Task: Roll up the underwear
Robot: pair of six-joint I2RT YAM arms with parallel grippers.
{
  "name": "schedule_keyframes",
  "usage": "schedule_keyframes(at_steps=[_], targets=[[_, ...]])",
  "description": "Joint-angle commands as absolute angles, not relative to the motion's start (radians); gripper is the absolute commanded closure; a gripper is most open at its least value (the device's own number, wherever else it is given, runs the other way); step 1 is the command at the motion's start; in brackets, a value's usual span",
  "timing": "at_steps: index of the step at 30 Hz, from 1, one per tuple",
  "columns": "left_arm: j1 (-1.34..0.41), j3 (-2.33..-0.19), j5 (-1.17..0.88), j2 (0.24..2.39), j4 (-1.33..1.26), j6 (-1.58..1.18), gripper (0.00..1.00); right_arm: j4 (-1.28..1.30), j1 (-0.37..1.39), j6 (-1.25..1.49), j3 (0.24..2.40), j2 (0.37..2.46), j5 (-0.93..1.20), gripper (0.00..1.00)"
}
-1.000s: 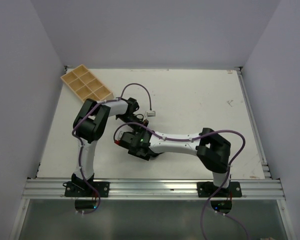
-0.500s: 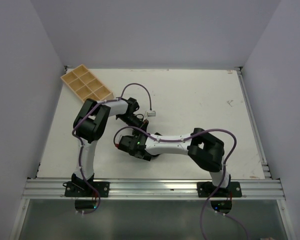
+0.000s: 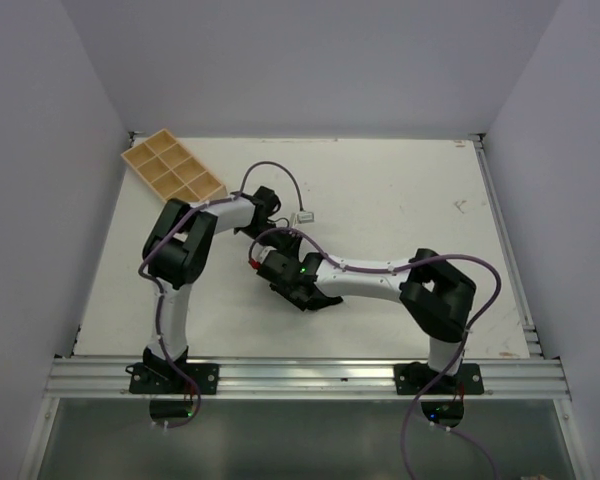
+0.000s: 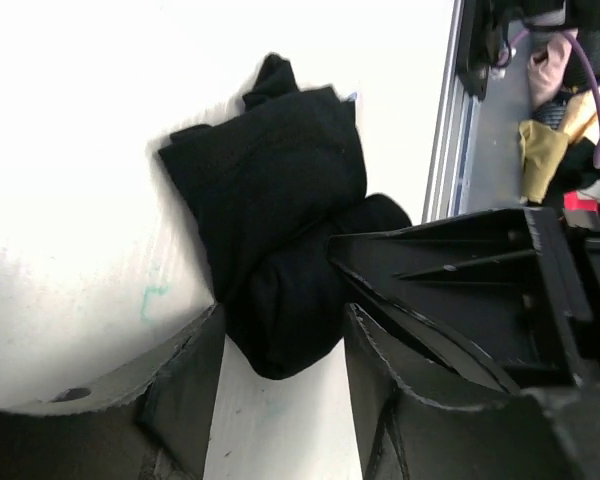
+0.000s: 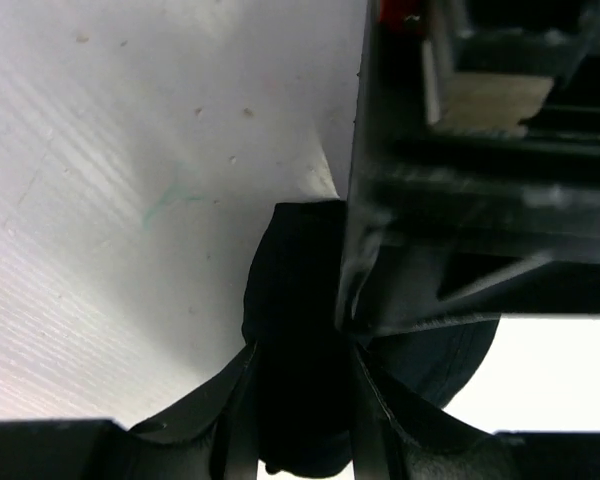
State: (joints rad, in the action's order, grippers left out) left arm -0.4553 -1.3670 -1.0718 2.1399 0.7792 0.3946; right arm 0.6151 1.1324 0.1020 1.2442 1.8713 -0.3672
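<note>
The underwear (image 4: 270,215) is a black cloth, partly rolled, lying on the white table (image 4: 70,180). In the left wrist view its thick rolled end sits between my left gripper's fingertips (image 4: 282,350), touching both, but the left gripper is opening. My right gripper (image 5: 300,400) is shut on the other part of the roll (image 5: 295,300). The two grippers meet head-on; the right one's body fills the right of the left wrist view. In the top view the left gripper (image 3: 280,238) and the right gripper (image 3: 270,262) are together at mid-table and hide the underwear.
A tan compartment tray (image 3: 175,172) lies at the back left of the table. A small white connector (image 3: 305,217) on the left arm's purple cable hangs just behind the grippers. A metal rail (image 3: 502,230) runs along the table's right edge.
The right gripper has moved down toward the table and a little to the right, closing on the underwear. The left wrist has shifted slightly toward the back.
</note>
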Motion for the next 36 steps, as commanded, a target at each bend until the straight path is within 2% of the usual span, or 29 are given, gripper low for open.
schedule_keyframes(at_steps=[1, 6, 14, 19, 24, 25, 26, 28, 29, 30, 31, 32, 33, 34, 36], targets=[[-0.449, -1.379, -1.055, 2.056, 0.689, 0.336, 0.45, 0.592, 1.052, 0.178, 1.17, 1.908, -0.241, 0.7], [-0.44, -1.332, -0.924, 2.023, 0.646, 0.258, 0.46, 0.536, 1.0, 0.222, 1.12, 1.888, -0.163, 0.73], [-0.322, -1.362, -0.599, 1.954, 0.54, 0.063, 0.48, 0.405, 0.963, 0.316, 0.999, 1.827, -0.103, 0.75], [-0.227, -1.402, -0.334, 1.843, 0.491, -0.066, 0.47, 0.305, 0.953, 0.411, 0.921, 1.764, -0.08, 0.75], [-0.196, -1.379, -0.203, 1.686, 0.31, -0.181, 0.44, 0.157, 0.951, 0.471, 0.796, 1.691, -0.069, 0.75], [-0.196, -1.379, -0.207, 1.674, 0.289, -0.199, 0.45, 0.123, 0.95, 0.48, 0.769, 1.654, -0.055, 0.75], [-0.193, -1.376, -0.215, 1.657, 0.263, -0.209, 0.54, 0.07, 0.951, 0.48, 0.728, 1.64, -0.052, 0.75], [-0.187, -1.382, -0.298, 1.663, 0.23, -0.232, 0.53, 0.04, 0.948, 0.465, 0.704, 1.623, -0.043, 0.75], [-0.181, -1.414, -0.408, 1.692, 0.245, -0.201, 0.02, 0.013, 0.945, 0.457, 0.686, 1.614, -0.01, 0.75], [-0.154, -1.414, -0.549, 1.704, 0.215, -0.199, 0.0, 0.006, 0.945, 0.451, 0.677, 1.611, -0.005, 0.75], [-0.132, -1.399, -0.835, 1.713, 0.16, -0.216, 0.0, -0.027, 0.945, 0.451, 0.664, 1.606, 0.026, 0.75], [-0.105, -1.36, -0.951, 1.718, 0.04, -0.285, 0.0, -0.07, 0.943, 0.454, 0.641, 1.595, 0.05, 0.75], [-0.054, -1.279, -1.015, 1.724, -0.233, -0.513, 0.0, -0.095, 0.943, 0.462, 0.628, 1.594, 0.061, 0.76], [-0.034, -1.244, -1.078, 1.729, -0.364, -0.632, 0.0, -0.118, 0.942, 0.475, 0.615, 1.597, 0.074, 0.76], [-0.003, -1.273, -1.109, 1.775, -0.419, -0.765, 0.0, -0.152, 0.942, 0.48, 0.604, 1.618, 0.144, 0.76]])
